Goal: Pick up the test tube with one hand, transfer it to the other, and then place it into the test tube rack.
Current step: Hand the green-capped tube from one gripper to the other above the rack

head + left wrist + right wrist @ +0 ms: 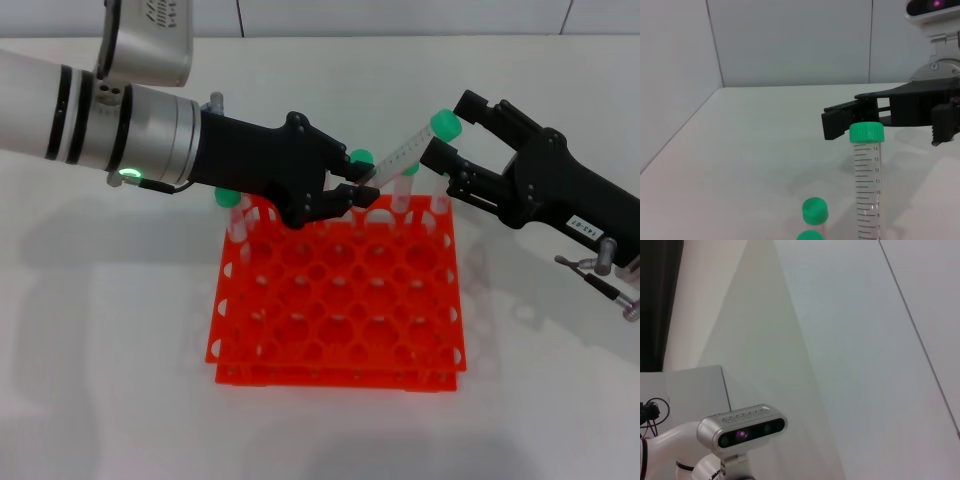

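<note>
My left gripper [360,193], unlabelled, on the arm with the green light, is shut on the lower end of the test tube [400,157] above the back of the orange-red rack [335,330]. The tube tilts up to the right, and its green cap [445,124] lies between the spread fingers of my labelled right gripper [447,132], which is open. In the left wrist view the tube [867,190] stands upright with its cap [866,132] just in front of the right gripper's black fingers [842,122].
Other green-capped tubes stand in the rack's back row [229,199] [361,157]; two of their caps show in the left wrist view [815,209]. White table all around. The right wrist view shows walls, a black strip, cables and part of my left arm with its wrist camera [742,427].
</note>
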You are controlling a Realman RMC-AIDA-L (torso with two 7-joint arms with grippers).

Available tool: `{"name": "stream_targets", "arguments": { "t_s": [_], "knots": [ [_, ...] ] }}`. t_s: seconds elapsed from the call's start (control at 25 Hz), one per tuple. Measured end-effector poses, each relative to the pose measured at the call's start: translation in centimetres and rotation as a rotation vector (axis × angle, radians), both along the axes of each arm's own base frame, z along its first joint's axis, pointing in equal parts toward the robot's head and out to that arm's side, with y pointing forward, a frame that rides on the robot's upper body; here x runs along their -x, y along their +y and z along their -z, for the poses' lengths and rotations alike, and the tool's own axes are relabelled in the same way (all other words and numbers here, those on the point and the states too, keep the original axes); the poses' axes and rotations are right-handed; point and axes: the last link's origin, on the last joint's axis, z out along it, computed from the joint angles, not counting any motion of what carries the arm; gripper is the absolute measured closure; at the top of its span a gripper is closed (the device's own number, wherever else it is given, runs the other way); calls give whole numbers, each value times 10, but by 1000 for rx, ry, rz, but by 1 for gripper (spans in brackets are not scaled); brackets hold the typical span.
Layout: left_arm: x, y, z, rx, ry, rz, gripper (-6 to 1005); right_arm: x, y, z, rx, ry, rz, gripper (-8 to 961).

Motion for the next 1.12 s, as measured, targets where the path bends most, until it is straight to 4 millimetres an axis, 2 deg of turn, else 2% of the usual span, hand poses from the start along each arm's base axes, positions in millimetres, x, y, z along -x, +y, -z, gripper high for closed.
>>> {"name": "stream_targets", "arguments": {
  "t_s": [0.48, 0.72, 1.04, 1.12],
  "knots": [
    [-4, 1, 0, 0, -11, 5, 773, 1, -2, 3, 1, -1, 0, 96],
    [-4, 1, 1, 2, -11, 5, 771, 1, -2, 2, -1, 4, -3, 209],
    [-4, -1, 2, 12, -4, 11, 769, 1, -1, 2, -2, 0, 0, 203],
    [-4, -1, 3, 15, -1, 14, 768, 1, 0, 3, -1, -1, 1, 245]
  ]
}}
